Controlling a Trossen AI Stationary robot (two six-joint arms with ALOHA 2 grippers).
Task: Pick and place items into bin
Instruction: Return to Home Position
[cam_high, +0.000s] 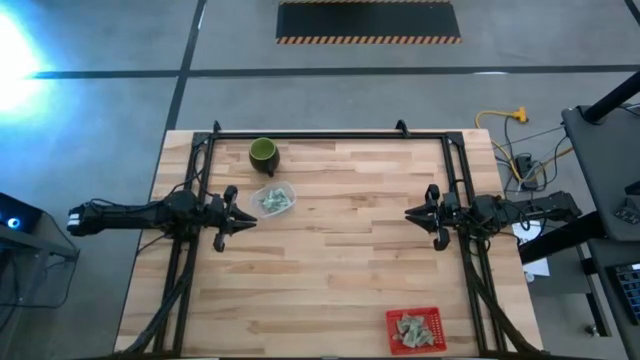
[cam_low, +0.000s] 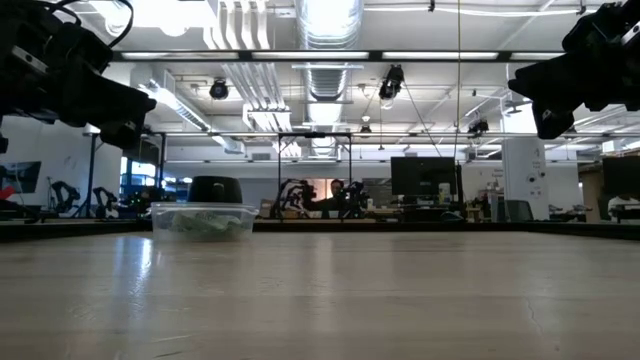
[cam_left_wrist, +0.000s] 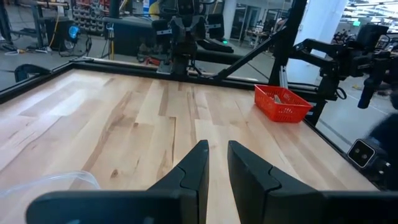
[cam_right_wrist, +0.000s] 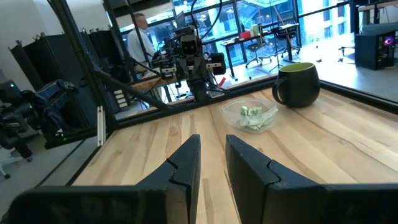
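Note:
Several pale green-and-white packets (cam_high: 272, 200) lie in a clear plastic tub (cam_right_wrist: 252, 116) on the table's far left part, next to a dark green cup (cam_high: 263, 153). More packets (cam_high: 411, 327) lie in the red mesh bin (cam_high: 432, 316) at the near right edge. My left gripper (cam_high: 250, 218) hovers just near-left of the tub, fingers drawn together to a narrow slit and holding nothing (cam_left_wrist: 217, 149). My right gripper (cam_high: 408, 212) hovers at the table's right side, pointing left, and is likewise drawn together and holding nothing (cam_right_wrist: 212, 142).
A black frame (cam_high: 330, 135) runs along the far edge, and arm mounts stand down both sides. Bare wood (cam_high: 330, 270) spans the middle between the two grippers. The red bin (cam_left_wrist: 283, 102) sits well in front of the right arm's mount. A person (cam_right_wrist: 142, 37) stands beyond the table.

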